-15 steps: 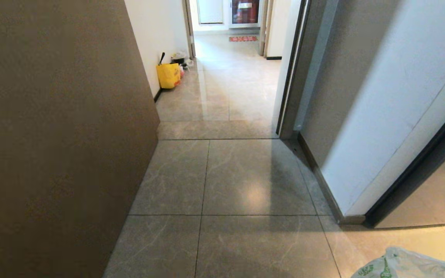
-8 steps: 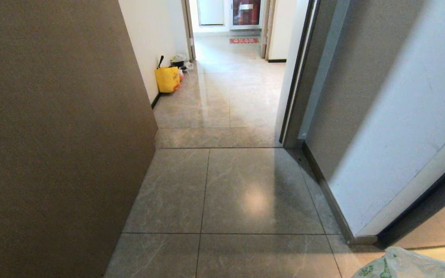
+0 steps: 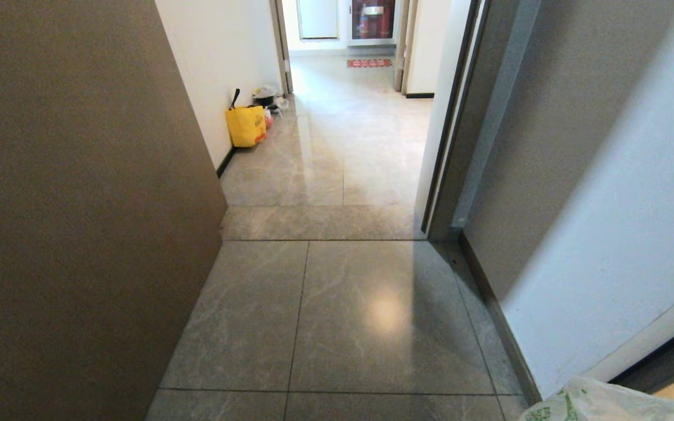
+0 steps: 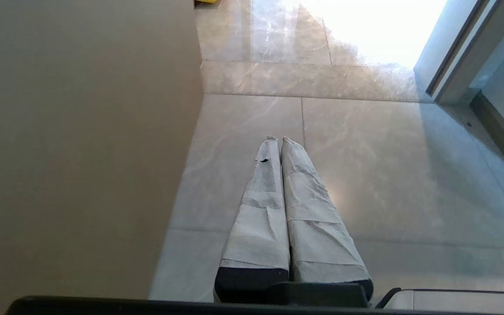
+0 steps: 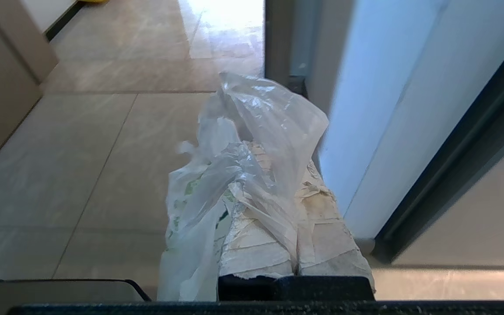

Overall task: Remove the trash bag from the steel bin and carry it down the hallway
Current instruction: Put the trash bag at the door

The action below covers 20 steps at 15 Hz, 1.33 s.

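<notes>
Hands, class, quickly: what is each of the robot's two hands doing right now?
Left hand: closed, holding nothing.
Right hand: closed on the trash bag.

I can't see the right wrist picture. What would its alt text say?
The right end effector, wrapped in tape, is shut on the trash bag, crinkly white plastic draped over its fingers. Beyond lie the grey tiled floor and a door frame.

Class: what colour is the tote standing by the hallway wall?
Yellow tote, clearest in the head view.
</notes>
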### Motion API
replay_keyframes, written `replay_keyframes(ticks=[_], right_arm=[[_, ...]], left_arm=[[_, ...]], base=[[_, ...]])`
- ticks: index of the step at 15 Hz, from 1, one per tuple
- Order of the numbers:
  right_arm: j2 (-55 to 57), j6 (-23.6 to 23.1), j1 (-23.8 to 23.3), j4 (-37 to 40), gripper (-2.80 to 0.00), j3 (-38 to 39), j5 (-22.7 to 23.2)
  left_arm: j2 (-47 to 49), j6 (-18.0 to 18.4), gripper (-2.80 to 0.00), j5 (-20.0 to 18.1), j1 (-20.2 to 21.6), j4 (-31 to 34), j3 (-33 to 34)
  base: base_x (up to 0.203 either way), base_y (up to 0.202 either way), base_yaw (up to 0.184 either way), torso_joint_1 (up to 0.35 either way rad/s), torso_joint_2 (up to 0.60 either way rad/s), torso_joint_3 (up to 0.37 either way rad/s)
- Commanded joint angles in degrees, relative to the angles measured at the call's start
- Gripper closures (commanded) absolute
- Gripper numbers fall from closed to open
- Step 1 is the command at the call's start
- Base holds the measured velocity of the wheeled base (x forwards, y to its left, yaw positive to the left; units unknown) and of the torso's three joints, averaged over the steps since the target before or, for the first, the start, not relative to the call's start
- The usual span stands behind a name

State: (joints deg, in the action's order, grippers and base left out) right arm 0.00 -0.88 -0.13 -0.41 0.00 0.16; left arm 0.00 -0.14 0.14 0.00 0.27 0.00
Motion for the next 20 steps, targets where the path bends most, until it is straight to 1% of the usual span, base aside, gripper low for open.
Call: replay_keyframes(ticks=[1, 4, 15, 20], right_arm=[[0.05, 0.00, -0.04, -0.02, 0.00, 0.00, 0.02], [0.09, 0.00, -0.04, -0.02, 0.00, 0.00, 0.02], [0.00, 0.00, -0.04, -0.02, 0.00, 0.00, 0.02], [0.09, 0.00, -0.04, -0.02, 0.00, 0.00, 0.02]], left_arm=[[0.00, -0.04, 0.00, 0.04, 0.00, 0.00, 0.00], [0.00, -0.04, 0.00, 0.04, 0.00, 0.00, 0.00], [0.00, -0.13, 0.00, 0.04, 0.00, 0.00, 0.00], [0.00, -0.04, 0.00, 0.04, 0.00, 0.00, 0.00]], base=[[0.186, -0.119, -0.006, 0.001, 0.00, -0.001], [0.138, -0.027, -0.003, 0.005, 0.00, 0.006], [0.000, 0.000, 0.000, 0.000, 0.00, 0.000], [0.000, 0.153, -0.005, 0.002, 0.00, 0.003]])
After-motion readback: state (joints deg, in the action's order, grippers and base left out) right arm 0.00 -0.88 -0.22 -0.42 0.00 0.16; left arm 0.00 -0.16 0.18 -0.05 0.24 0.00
